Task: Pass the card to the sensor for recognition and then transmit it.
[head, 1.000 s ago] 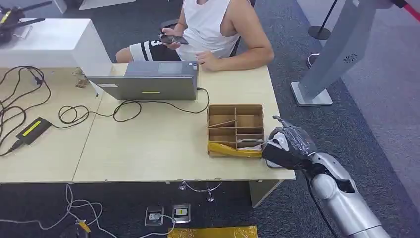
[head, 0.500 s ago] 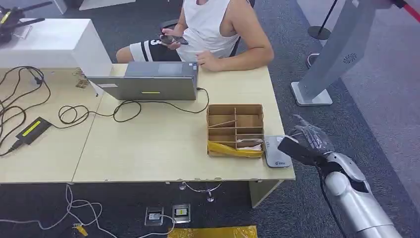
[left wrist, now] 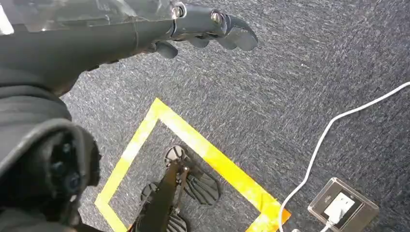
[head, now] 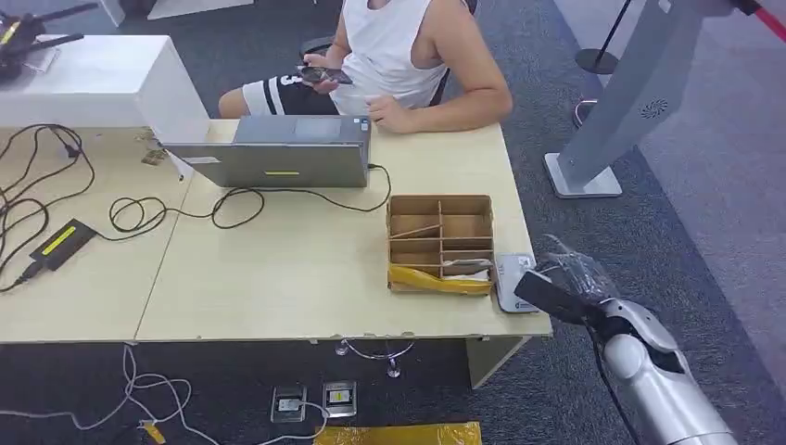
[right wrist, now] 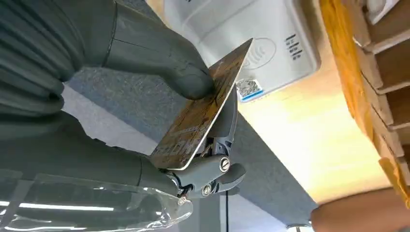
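Note:
A brown patterned card [right wrist: 203, 111] is pinched between the thumb [right wrist: 159, 58] and fingers of my right hand [head: 567, 278]. In the head view the card [head: 545, 295] shows only as a thin light edge and sits just off the table's right front corner. The sensor [head: 513, 280], a flat light-grey reader, lies on the table beside the cardboard box. In the right wrist view the card's free edge hangs close above the sensor [right wrist: 251, 43] and its wave mark, tilted, and I cannot tell if they touch. My left hand [left wrist: 193, 29] hangs over the carpet, holding nothing, fingers apart.
A divided cardboard box [head: 440, 243] with yellow wrapping stands left of the sensor. Farther back lie a laptop [head: 278, 153], cables [head: 139, 213] and a power brick [head: 60, 243]. A person [head: 399, 56] sits at the far side holding a phone. A grey stand [head: 612, 111] rises at right.
My right hand with the card has drawn rightward off the sensor, uncovering it, then come slightly back and down toward the table's corner. Nothing else has moved.

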Tool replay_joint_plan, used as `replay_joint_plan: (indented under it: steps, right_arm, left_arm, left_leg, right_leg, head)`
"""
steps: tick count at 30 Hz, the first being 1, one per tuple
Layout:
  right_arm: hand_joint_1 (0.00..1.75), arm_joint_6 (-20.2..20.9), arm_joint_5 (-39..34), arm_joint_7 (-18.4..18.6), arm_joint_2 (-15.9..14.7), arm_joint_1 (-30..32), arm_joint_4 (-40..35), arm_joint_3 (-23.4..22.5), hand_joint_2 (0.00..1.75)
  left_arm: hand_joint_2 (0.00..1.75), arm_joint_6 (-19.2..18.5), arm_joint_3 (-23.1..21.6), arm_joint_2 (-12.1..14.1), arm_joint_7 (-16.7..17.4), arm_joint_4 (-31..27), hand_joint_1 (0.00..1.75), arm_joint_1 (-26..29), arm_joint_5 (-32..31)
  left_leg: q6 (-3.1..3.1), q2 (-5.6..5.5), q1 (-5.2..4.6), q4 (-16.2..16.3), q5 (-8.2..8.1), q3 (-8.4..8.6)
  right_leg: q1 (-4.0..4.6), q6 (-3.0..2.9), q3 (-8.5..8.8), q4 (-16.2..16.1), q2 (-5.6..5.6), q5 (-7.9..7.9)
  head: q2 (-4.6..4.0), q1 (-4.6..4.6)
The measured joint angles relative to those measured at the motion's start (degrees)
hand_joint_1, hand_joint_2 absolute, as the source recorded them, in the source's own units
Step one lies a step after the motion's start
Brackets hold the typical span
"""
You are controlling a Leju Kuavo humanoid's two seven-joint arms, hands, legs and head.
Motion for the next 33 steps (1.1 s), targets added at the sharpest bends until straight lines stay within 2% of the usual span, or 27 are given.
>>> replay_joint_plan:
  steps: [14,33]
  right_arm:
    - [1.75,0.6,-0.3,1.1,1.3,2.0,-0.9,1.6,1.75]
    - [1.75,0.0,-0.7,2.4,1.4,2.7,-1.8,2.7,1.75]
  left_arm:
    - [0.0,-0.3,-2.3,0.4,0.0,1.0,0.0,-0.2,0.3]
    - [0.0,-0.9,-3.7,0.7,0.0,1.8,0.0,-0.4,0.9]
  left_leg:
    - [0.0,0.0,0.0,0.0,0.0,0.01]
    - [0.0,0.01,0.0,0.0,0.0,0.06]
  right_leg:
    - [0.0,0.0,0.01,0.0,0.01,0.0]
    - [0.0,0.0,0.03,0.0,0.05,0.0]
  head:
    - [0.0,0.0]
    - [0.0,0.02]
